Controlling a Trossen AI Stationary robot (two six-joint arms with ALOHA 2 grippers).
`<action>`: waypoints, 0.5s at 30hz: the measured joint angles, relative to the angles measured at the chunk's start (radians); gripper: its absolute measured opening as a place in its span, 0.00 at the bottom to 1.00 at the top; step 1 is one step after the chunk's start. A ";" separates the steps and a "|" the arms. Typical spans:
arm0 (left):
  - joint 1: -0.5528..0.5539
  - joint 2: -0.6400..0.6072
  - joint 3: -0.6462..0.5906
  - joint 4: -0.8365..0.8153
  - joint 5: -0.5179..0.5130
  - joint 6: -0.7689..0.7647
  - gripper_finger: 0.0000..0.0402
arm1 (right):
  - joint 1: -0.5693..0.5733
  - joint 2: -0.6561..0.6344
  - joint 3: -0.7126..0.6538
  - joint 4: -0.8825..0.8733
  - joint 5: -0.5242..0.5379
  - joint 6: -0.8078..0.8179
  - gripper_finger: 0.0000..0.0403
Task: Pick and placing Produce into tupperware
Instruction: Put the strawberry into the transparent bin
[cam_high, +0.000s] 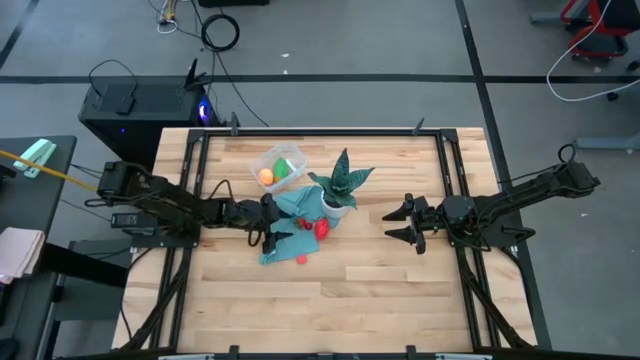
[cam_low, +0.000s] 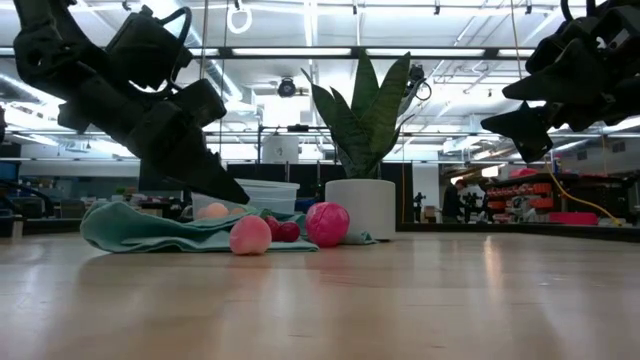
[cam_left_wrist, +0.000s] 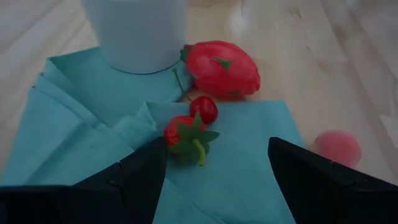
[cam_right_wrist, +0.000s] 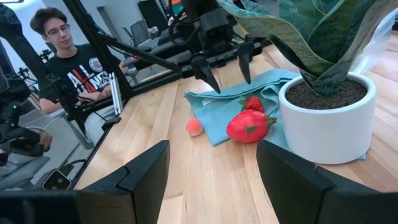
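Observation:
The clear tupperware (cam_high: 278, 165) stands at the table's far middle with an orange round piece (cam_high: 266, 176) and a green one (cam_high: 285, 168) inside. On the teal cloth (cam_left_wrist: 81, 118) lie a strawberry (cam_left_wrist: 185, 134), a small cherry (cam_left_wrist: 205, 109) and a larger red fruit (cam_left_wrist: 221, 68). A pinkish peach (cam_left_wrist: 336, 148) rests on the bare wood. My left gripper (cam_left_wrist: 217, 168) hovers open, slanting down just short of the strawberry. My right gripper (cam_high: 400, 222) waits open above the table, right of the plant.
A spiky green plant in a white pot (cam_high: 338, 205) stands on the cloth's far corner, to the right of the red fruit and the tupperware. A person (cam_right_wrist: 68, 56) sits beyond the table's left side. Bare wood lies near the front edge (cam_high: 330, 310).

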 joint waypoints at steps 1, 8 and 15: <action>-0.001 0.000 0.000 0.000 0.000 0.000 0.72 | 0.000 0.000 0.000 0.000 0.000 0.000 0.61; 0.000 0.000 0.000 -0.005 -0.030 0.000 0.71 | 0.000 0.000 0.000 0.000 0.000 0.000 0.61; 0.001 0.000 0.000 -0.005 -0.034 0.000 0.63 | 0.000 0.000 0.000 0.000 0.000 0.000 0.61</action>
